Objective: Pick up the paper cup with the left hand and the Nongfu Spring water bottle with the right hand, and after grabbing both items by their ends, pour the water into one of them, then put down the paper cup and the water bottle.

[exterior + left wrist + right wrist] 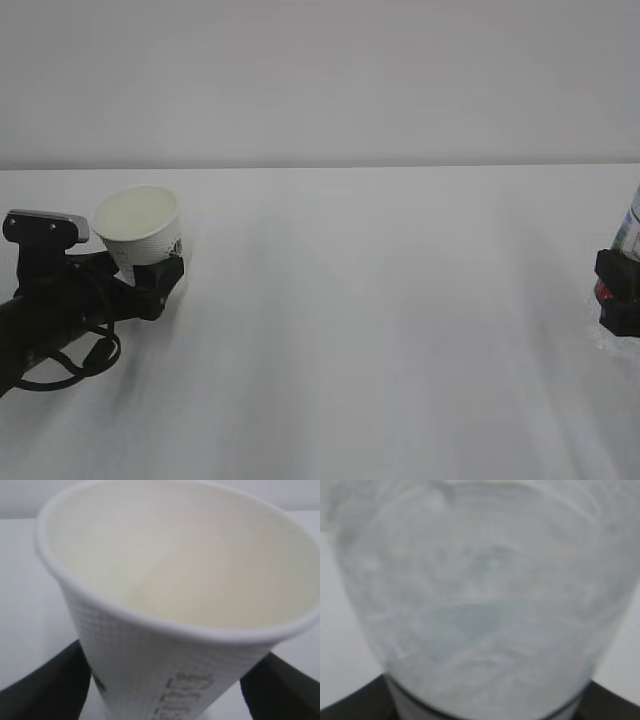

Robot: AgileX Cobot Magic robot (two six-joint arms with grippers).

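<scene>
Looking from the left edge of my exterior feed, I see the left hand (150, 275), the bulky black arm with looping cables and a grey square plate, reaching in low over the white table (380, 330). Its jaws are closed on the lower part of the small white tapered paper cup (142, 228), one black finger (42, 690) on each side in my left wrist feed. The cup's cream inside faces the camera, tilted slightly, with grey-green lettering running down its dimpled wall.

Far off at the right edge, mostly cut by the frame, the smaller black right hand (618, 300) has its jaws pinching the clear plastic Nongfu Spring water bottle (630, 232) low on its body. My right wrist feed is filled by that bottle's blurred clear wall.
</scene>
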